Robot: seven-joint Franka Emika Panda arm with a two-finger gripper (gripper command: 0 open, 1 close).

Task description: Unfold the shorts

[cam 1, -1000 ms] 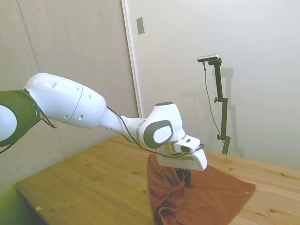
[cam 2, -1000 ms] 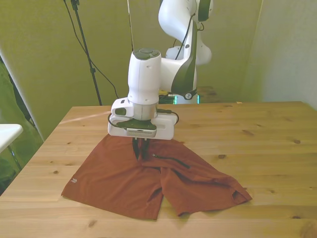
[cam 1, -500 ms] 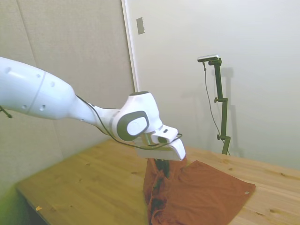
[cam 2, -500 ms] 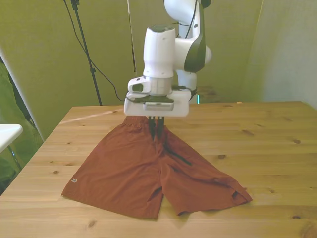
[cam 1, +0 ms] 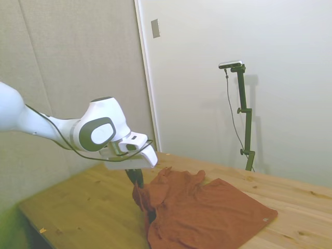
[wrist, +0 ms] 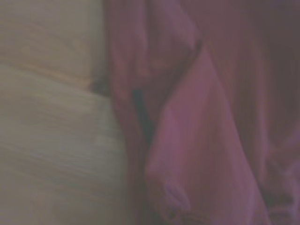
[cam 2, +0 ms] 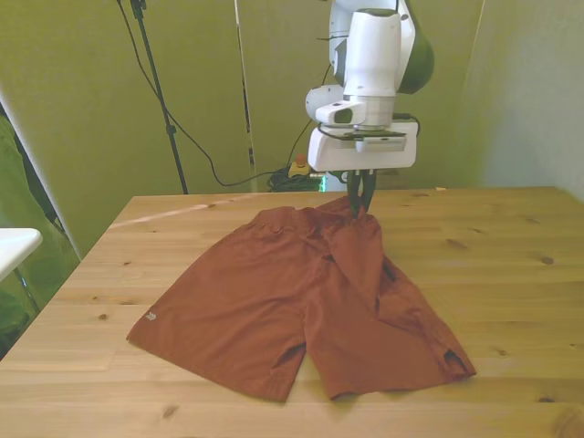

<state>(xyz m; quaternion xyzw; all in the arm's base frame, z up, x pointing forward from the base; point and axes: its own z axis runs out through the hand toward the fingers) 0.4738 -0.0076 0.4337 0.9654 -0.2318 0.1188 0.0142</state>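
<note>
Right now we see the gripper [cam 2: 363,206] pinched shut on a bunch of cloth at the waistband of the shorts [cam 2: 292,301], holding that point raised a little above the table [cam 2: 511,274]. In the front view the shorts spread from the gripper toward about seven o'clock: one leg lies flat and open, reaching the small light tag [cam 2: 151,317] near its hem, while the other leg runs down toward five o'clock as a narrower, creased strip with a fold lying over it. From the side view the gripper [cam 1: 138,179] has the fabric at the near end of the garment, and the shorts [cam 1: 207,212] trail away from it toward four o'clock, mostly resting on the wood. The wrist view is blurred; we can make out only rust-coloured folds of the shorts [wrist: 211,140] beside bare wood, with a dark streak that may be the drawstring. The relation that matters, as we judge it, is that the whole garment lies on one side of the gripper, with its long axis running from the held waistband out to the hems. Any further pull would therefore have to go away from the hems, toward twelve or one o'clock in the front view, to draw the folded strip flat. We judge the unfolding largely done on the tag side and unfinished on the other.
</note>
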